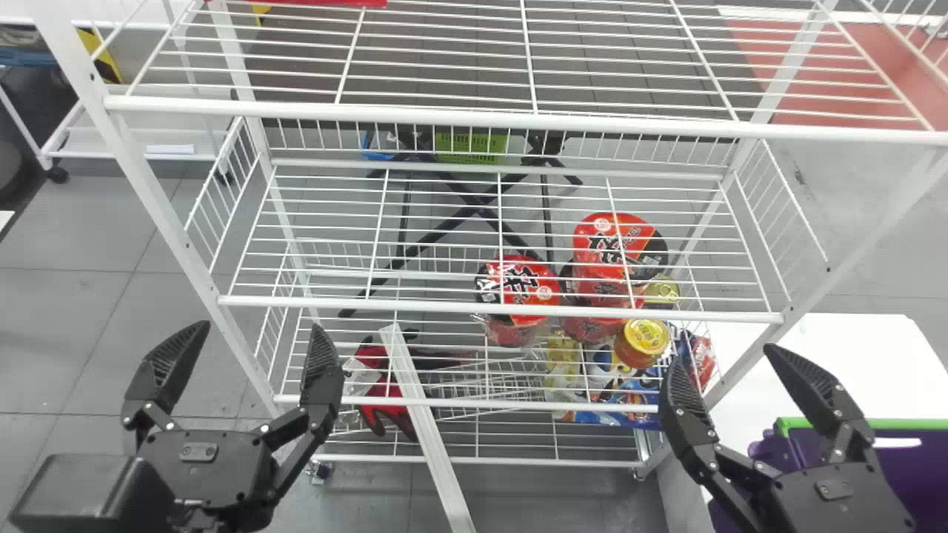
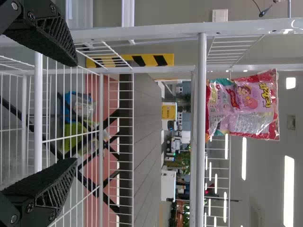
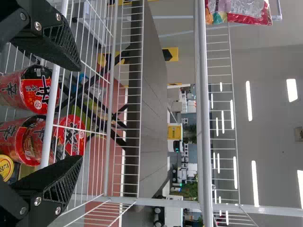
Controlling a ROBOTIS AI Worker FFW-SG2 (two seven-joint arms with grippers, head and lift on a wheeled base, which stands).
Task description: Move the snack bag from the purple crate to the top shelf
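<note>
Both left gripper (image 1: 256, 329) and right gripper (image 1: 724, 357) spread; snack bag (image 2: 251, 106) on top shelf (image 2: 201, 161) in wrist views, crate (image 1: 920, 474) in head view

Purple crate (image 1: 918, 474) partly, snack bag (image 1: 326, 2) seemingly mostly, beyond the head view's edges.

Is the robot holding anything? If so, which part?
Nothing is held: the left gripper and right gripper are open and empty. The snack bag rests on the top shelf.
</note>
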